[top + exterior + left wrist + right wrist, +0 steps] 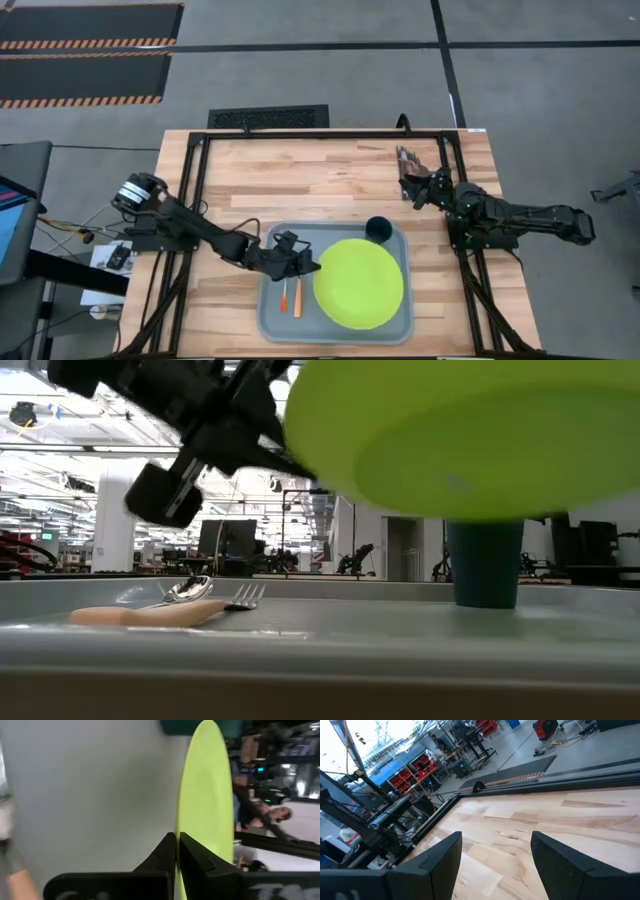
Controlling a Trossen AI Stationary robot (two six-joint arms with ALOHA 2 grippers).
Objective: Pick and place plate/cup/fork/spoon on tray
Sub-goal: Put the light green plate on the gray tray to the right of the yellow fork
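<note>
We are at the plate step, and it looks close to done. Our left hand (300,258) is clamped on the rim of the plate (359,283), fingers pinched together over its edge, as the left wrist view shows. The plate hangs over the tray (272,312) — in the low view its underside sits lifted, clear above the tray floor, tilted a little rather than flat. The cup (378,229) already stands upright in the tray's far right corner, just beside the plate's edge. The fork (284,295) and spoon (297,298) lie side by side on the tray's left part, near our left hand.

Next, we judge, the plate must come down level onto the tray floor, clear of the cup and cutlery, before the fingers part and draw back sideways.

The fork and spoon run lengthwise from the near edge of the surface toward the far edge; in the low view the tines and bowl sit at the far end, the handles nearer the camera.

Our right hand (418,188) waits over a flat dark item on the surface near the far right corner, fingers apart, holding nothing.
</note>
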